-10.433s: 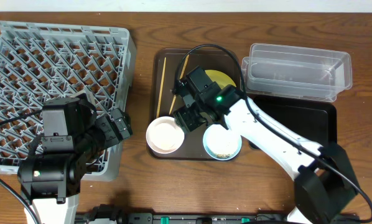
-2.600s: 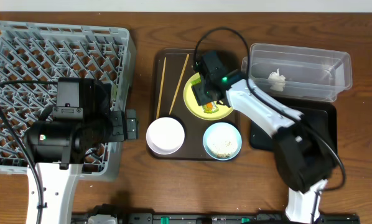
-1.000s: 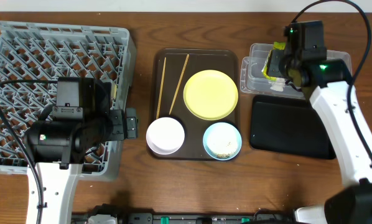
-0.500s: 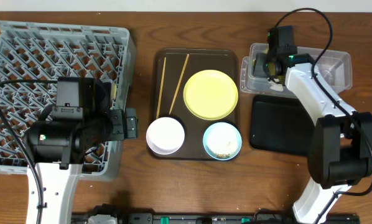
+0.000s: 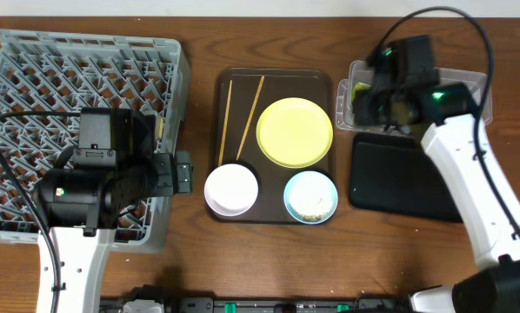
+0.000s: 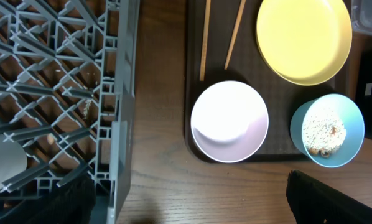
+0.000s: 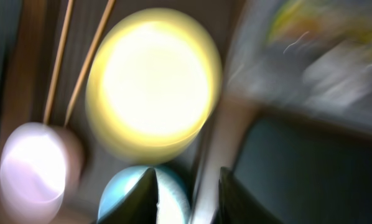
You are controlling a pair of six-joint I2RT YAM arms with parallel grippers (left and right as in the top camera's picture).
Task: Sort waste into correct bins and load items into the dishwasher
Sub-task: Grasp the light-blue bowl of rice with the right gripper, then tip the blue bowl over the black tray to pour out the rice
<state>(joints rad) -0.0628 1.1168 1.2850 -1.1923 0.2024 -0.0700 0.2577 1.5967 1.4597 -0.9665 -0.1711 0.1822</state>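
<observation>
The green-and-orange wrapper (image 5: 362,91) lies in the left end of the clear tub (image 5: 469,87). My right gripper (image 5: 375,97) hovers over that end, open and empty; its wrist view (image 7: 189,199) is blurred. The white scrap is hidden under the arm. The black tray (image 5: 408,178) lies in front of the tub. The yellow plate (image 5: 295,132), white bowl (image 5: 231,189), blue bowl (image 5: 310,196) with rice crumbs (image 6: 323,127) and two chopsticks (image 5: 228,117) sit on the brown serving tray. My left gripper (image 6: 192,205) is wide open beside the grey dish rack (image 5: 77,113).
The brown serving tray (image 5: 273,80) lies between the rack and the two bins. A strip of bare wooden table (image 5: 199,130) runs between the rack and the serving tray. The rack's right wall (image 6: 120,112) stands close to my left gripper.
My right gripper carried the wrapper from the yellow plate to the clear tub and let it go there. The plate is now bare. The left arm has shifted slightly and turned.
</observation>
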